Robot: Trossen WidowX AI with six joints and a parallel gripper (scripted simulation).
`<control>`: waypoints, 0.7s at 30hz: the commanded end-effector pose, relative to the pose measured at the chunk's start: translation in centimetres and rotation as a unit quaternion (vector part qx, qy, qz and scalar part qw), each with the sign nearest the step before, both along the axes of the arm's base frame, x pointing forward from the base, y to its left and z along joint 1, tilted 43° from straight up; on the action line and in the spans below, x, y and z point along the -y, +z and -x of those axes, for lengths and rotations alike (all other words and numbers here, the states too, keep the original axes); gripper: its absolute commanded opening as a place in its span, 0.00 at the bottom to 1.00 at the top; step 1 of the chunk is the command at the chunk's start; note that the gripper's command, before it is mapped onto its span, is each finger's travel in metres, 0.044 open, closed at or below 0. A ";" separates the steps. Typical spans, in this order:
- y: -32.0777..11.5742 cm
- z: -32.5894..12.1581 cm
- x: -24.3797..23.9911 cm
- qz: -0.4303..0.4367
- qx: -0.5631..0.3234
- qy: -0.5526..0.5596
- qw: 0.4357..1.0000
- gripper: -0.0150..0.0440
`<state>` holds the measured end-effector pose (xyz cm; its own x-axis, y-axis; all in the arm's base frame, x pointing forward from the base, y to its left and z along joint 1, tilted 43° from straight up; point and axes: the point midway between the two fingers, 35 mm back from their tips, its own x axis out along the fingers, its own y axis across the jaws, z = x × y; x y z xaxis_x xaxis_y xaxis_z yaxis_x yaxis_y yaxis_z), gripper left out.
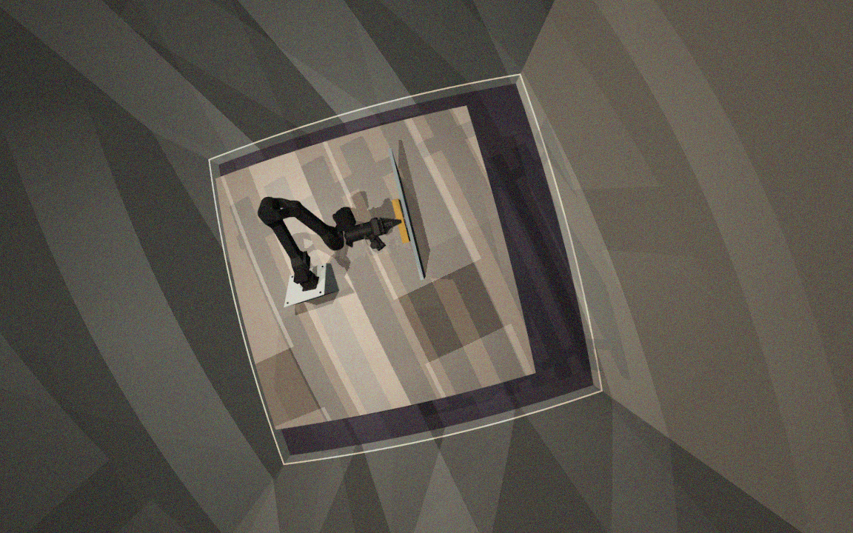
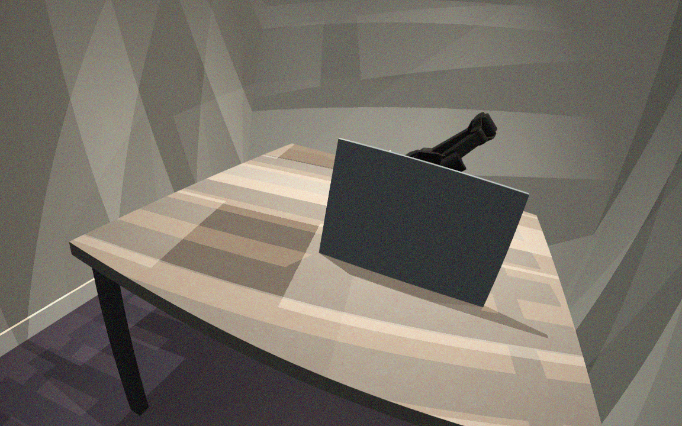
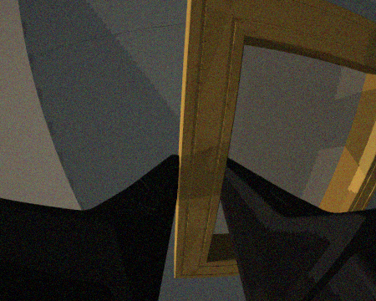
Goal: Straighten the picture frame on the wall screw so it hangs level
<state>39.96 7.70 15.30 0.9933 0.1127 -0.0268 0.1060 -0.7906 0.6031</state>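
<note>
The golden picture frame (image 1: pixel 404 233) (image 3: pixel 213 84) is against the front of the upright grey-blue wall panel (image 1: pixel 417 250) (image 2: pixel 412 228) (image 3: pixel 92 92). In the wrist view its near side bar runs almost upright, leaning a little, and its top bar slopes down to the right; whether it hangs level cannot be told from this angle. My gripper (image 1: pixel 400 222) (image 3: pixel 198 164) is shut on that side bar, one black finger outside the frame and the other inside its opening. The screw and the back of the frame are hidden. The panel hides the frame in the exterior view.
The panel stands on the wood-striped table (image 1: pixel 363 377) (image 2: pixel 386 333). My arm's white base plate (image 1: pixel 295 292) is at the left in the top view. The arm (image 2: pixel 454 142) shows above the panel's top edge in the exterior view. Dark floor (image 2: pixel 200 381) lies beyond the table edge.
</note>
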 end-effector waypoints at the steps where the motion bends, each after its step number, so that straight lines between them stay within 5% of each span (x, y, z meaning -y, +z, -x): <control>1: 0.0 0.0 0.0 0.000 0.001 0.002 1.000 0.25; 21: 0.4 -0.1 0.5 0.000 0.001 0.002 1.000 0.25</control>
